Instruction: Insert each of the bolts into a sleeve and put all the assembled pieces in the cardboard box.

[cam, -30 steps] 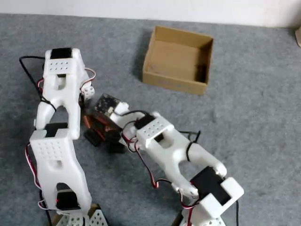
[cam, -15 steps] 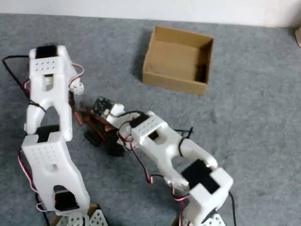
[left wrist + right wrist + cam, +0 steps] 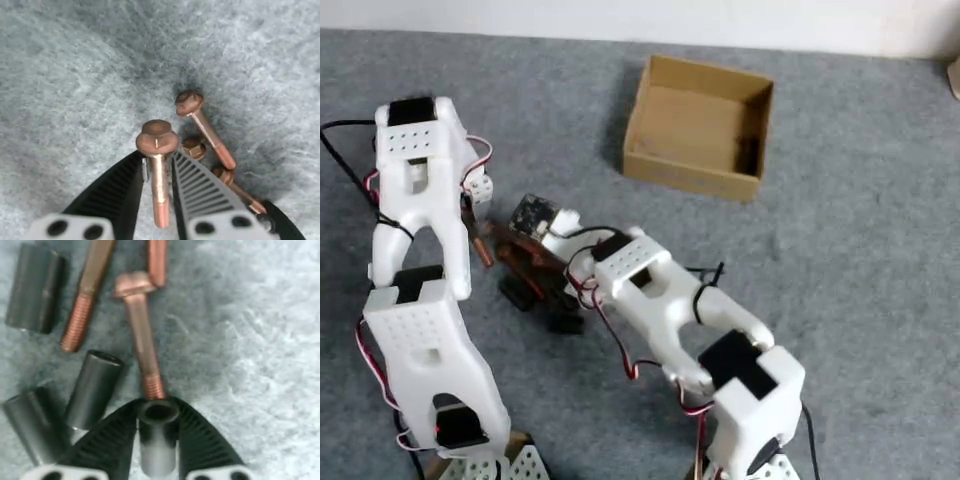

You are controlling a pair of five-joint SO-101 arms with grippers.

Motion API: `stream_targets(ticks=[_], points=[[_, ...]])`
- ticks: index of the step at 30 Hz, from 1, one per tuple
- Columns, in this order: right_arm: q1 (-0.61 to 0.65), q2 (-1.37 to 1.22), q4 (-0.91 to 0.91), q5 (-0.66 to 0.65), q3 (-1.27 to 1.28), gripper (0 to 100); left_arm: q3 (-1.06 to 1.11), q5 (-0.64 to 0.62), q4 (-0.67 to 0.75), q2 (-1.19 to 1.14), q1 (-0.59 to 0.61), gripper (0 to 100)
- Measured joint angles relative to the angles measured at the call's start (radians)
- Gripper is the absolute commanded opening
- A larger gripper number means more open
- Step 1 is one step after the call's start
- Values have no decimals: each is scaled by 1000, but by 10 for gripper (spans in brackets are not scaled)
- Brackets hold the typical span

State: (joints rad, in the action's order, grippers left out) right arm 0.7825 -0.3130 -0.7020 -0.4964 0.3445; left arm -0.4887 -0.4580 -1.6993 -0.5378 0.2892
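My left gripper (image 3: 158,156) is shut on a copper bolt (image 3: 157,142), held above the carpet with its head pointing away from the wrist. Three more bolts (image 3: 202,126) lie close together on the carpet beyond it. My right gripper (image 3: 158,409) is shut on a dark sleeve (image 3: 158,437), whose open end faces the threaded tip of a bolt (image 3: 141,337) lying on the carpet. Loose sleeves (image 3: 93,389) rest beside it. From the high view, the left gripper (image 3: 477,243) and right gripper (image 3: 527,258) sit close together over the pile of parts.
The open cardboard box (image 3: 698,125) stands at the back, right of the arms, with bare grey carpet around it. Three dark sleeves (image 3: 523,292) lie on the carpet between the arms. Cables hang off both arms.
The left arm has swung left, away from the pile, carrying the bolt. The right arm has shifted left and a little forward toward the pile.
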Motion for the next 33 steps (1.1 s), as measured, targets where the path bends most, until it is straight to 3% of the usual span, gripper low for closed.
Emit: stream_targets(ticks=[9, 19, 26, 33], points=[[0, 98, -107, 3, -3, 5, 0, 0, 0, 0, -3, 5], [-35, 647, -120, 2, 334, 5, 2, 9, -3, 15, -123, 5], [-44, 1040, -120, 44, 534, 5, 120, 112, -34, 295, -127, 5], [-44, 1359, -121, 58, 738, 5, 419, 120, -31, 683, -287, 5]])
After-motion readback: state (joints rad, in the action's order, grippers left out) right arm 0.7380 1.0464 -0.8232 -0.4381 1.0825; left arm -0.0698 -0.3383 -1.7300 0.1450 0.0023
